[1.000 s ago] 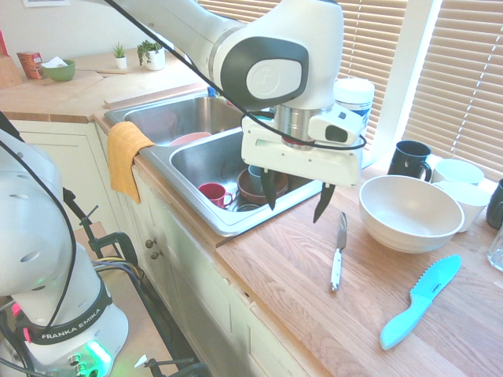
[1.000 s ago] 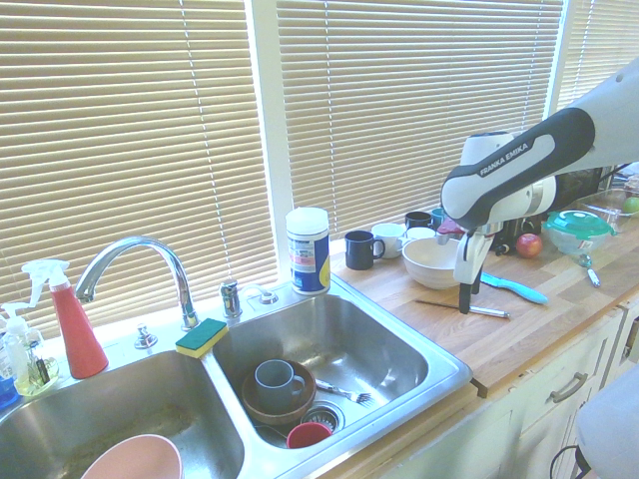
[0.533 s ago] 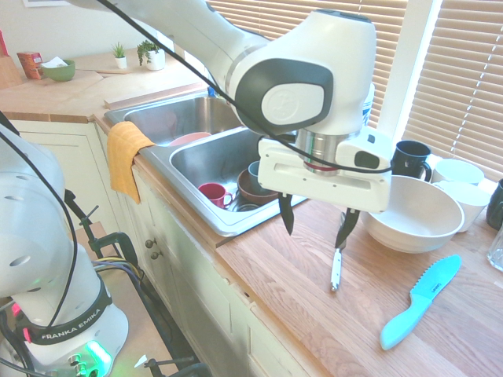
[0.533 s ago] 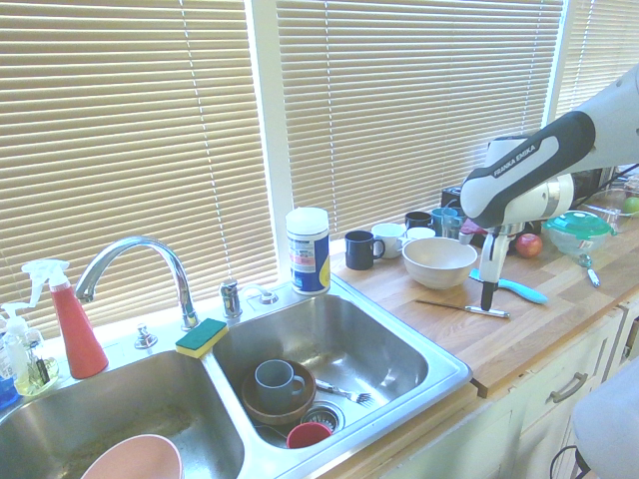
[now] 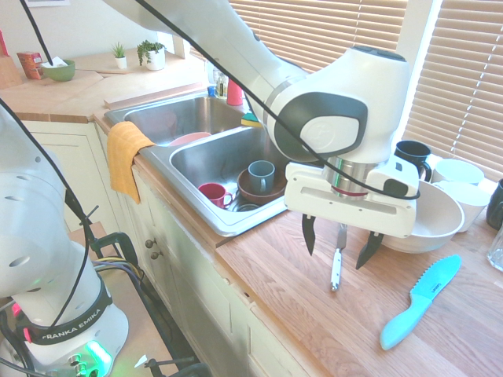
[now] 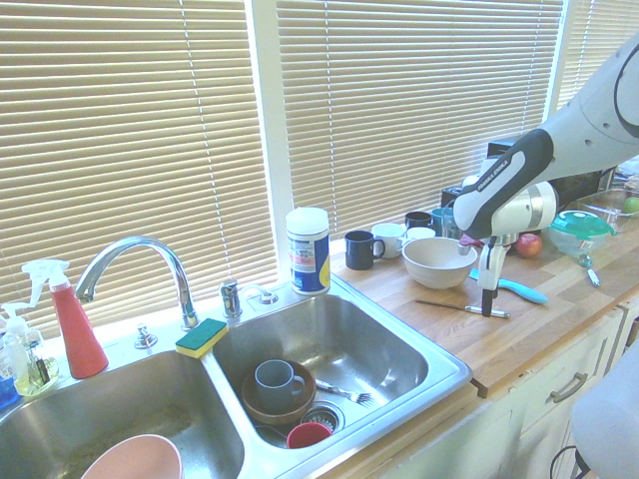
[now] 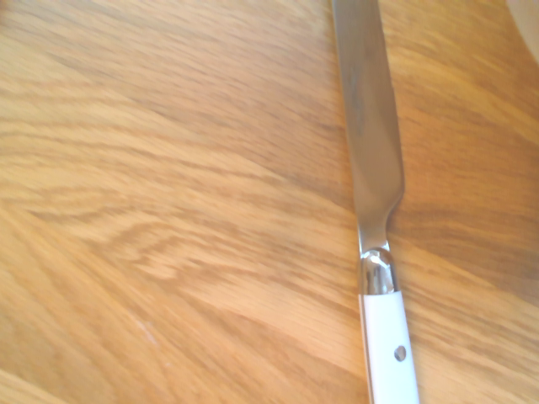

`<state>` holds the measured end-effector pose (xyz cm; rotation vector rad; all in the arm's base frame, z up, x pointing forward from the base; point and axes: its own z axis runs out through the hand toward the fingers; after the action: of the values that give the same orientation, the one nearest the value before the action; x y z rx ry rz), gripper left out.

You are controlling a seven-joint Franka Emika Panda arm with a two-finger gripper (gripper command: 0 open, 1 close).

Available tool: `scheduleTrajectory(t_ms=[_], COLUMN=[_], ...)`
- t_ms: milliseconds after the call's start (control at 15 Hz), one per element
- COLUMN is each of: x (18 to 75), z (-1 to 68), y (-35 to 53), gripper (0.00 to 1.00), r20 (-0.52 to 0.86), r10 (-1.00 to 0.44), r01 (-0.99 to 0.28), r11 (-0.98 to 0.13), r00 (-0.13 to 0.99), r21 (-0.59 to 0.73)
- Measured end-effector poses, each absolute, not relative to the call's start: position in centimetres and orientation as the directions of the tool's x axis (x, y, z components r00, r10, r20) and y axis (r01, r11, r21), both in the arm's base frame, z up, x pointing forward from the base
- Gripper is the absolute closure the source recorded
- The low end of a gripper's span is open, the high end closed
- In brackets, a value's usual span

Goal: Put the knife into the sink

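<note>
The gripper (image 5: 337, 250) hangs over the wooden counter (image 5: 299, 314), fingers spread wide and empty, straddling above the knife (image 5: 337, 266), which lies flat on the wood beside the sink (image 5: 196, 157) near a cream bowl (image 5: 428, 228).

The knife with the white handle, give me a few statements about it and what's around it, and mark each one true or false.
1. The knife lies flat on the wooden counter. True.
2. The gripper has its fingers shut on the knife. False: the fingers stand open, one on each side above the knife, holding nothing.
3. The turquoise knife lies on the counter too, apart from the white-handled one. True.
4. The sink basin nearer the knife is empty. False: it holds a grey mug in a brown bowl, a red cup and a fork.
5. The gripper points down at the counter. True.
</note>
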<state>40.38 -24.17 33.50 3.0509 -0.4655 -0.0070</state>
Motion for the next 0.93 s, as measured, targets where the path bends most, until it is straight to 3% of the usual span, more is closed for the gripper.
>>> scheduleTrajectory(t_ms=[333,400,933], x=[40.4,40.4,40.3], z=[31.9,31.8,31.5], y=[-24.6,-24.6,-24.7], gripper=[0.0,1.0,1.0], r20=[-0.016,-0.017,-0.019], r10=[-0.303,-0.304,-0.306], r01=[-0.302,-0.303,-0.304], r11=[-0.952,-0.951,-0.951], r00=[0.953,0.952,0.952], r21=[0.059,0.059,0.06])
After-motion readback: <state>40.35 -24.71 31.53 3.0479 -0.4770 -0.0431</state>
